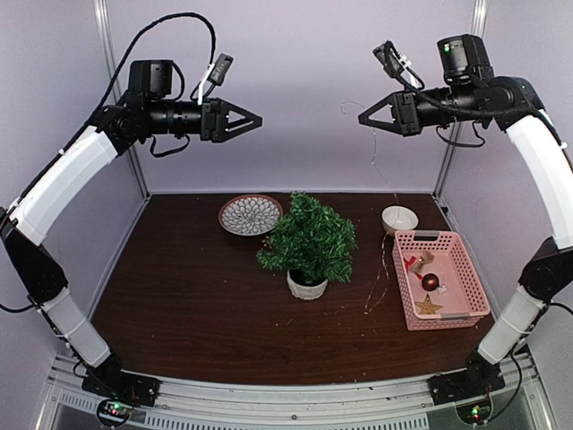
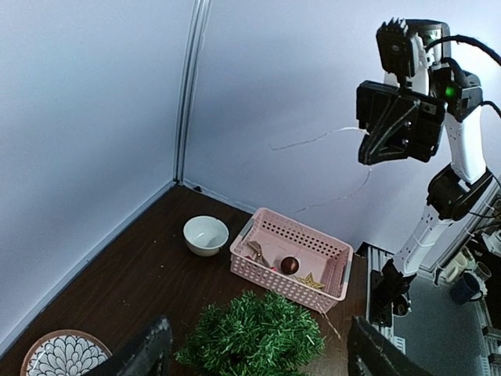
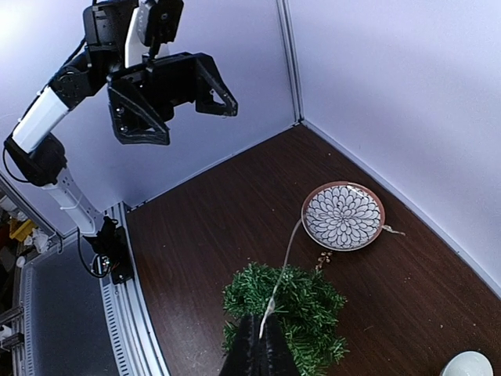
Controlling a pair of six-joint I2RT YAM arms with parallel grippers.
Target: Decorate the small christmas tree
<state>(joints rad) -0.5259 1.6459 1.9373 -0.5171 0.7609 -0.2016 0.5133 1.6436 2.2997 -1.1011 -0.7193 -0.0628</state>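
Note:
The small christmas tree [image 1: 310, 236] stands in its white pot [image 1: 306, 286] at mid-table. It also shows in the left wrist view [image 2: 254, 337] and the right wrist view [image 3: 291, 312]. My right gripper [image 1: 365, 117] is high above the table, shut [image 3: 264, 335] on a thin light wire [image 3: 285, 254]. The wire hangs down to the table [image 1: 387, 265] beside the pink basket [image 1: 468, 269]. My left gripper [image 1: 254, 119] is high on the left, open and empty [image 2: 258, 333].
The pink basket [image 2: 333, 252] holds a dark ball [image 1: 431, 281], a gold star [image 1: 428, 306] and a red piece. A white bowl [image 1: 399, 218] sits behind it. A patterned plate [image 1: 251, 214] lies behind the tree. Walls close in the back and sides.

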